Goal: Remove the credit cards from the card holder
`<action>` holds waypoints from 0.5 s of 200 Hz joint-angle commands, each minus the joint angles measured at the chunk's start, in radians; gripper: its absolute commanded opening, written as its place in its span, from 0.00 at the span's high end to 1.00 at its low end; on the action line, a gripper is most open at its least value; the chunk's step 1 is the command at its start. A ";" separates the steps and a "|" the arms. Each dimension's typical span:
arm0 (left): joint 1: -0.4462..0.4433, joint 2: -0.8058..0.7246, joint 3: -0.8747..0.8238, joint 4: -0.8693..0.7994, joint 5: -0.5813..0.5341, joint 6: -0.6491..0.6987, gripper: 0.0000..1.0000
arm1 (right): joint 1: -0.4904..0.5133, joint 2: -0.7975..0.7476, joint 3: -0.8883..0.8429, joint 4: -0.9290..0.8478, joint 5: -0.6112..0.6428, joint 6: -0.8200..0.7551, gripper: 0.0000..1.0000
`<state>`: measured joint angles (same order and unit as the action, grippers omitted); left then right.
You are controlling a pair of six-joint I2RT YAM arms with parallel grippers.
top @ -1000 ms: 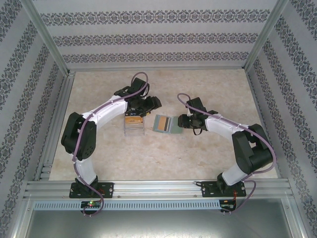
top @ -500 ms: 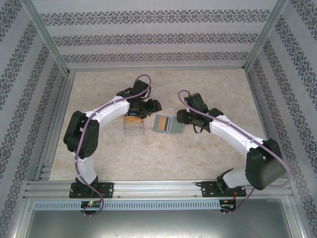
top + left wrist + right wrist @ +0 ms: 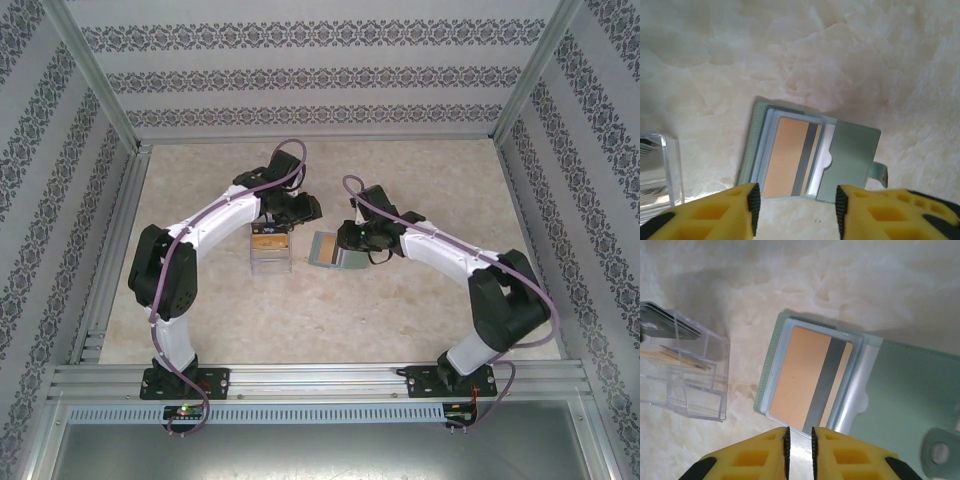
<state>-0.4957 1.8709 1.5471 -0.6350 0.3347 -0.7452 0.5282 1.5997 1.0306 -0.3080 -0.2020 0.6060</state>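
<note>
Arms: two, each with one hand: left hand (image 3: 795, 210), right hand (image 3: 799, 450). Fingers: two yellow per hand.
Wallet (image 3: 900, 390): one, lying open, two panels. One strap tab with one snap hole.
Card (image 3: 805, 380) in wallet: one visible, orange face, one dark stripe. Further cards beneath: count cannot be told.
Clear box (image 3: 685, 375): one. Cards inside: at least one orange-and-black, plus dark stack at rim; exact count unclear.
Worktop (image 3: 420, 310): one.
</note>
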 commanded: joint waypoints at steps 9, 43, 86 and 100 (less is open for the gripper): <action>0.008 0.005 0.061 -0.081 0.043 0.071 0.63 | -0.004 0.035 -0.032 0.087 -0.058 0.132 0.78; 0.004 0.023 0.033 -0.052 0.134 0.088 0.80 | -0.032 0.044 -0.110 0.188 -0.078 0.218 0.83; -0.007 0.095 0.002 -0.015 0.165 0.102 0.89 | -0.054 0.075 -0.165 0.287 -0.151 0.244 0.84; -0.020 0.138 0.035 -0.035 0.130 0.122 0.93 | -0.065 0.089 -0.173 0.307 -0.174 0.248 0.84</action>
<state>-0.4973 1.9415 1.5661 -0.6582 0.4706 -0.6689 0.4793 1.6642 0.8841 -0.0921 -0.3084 0.8177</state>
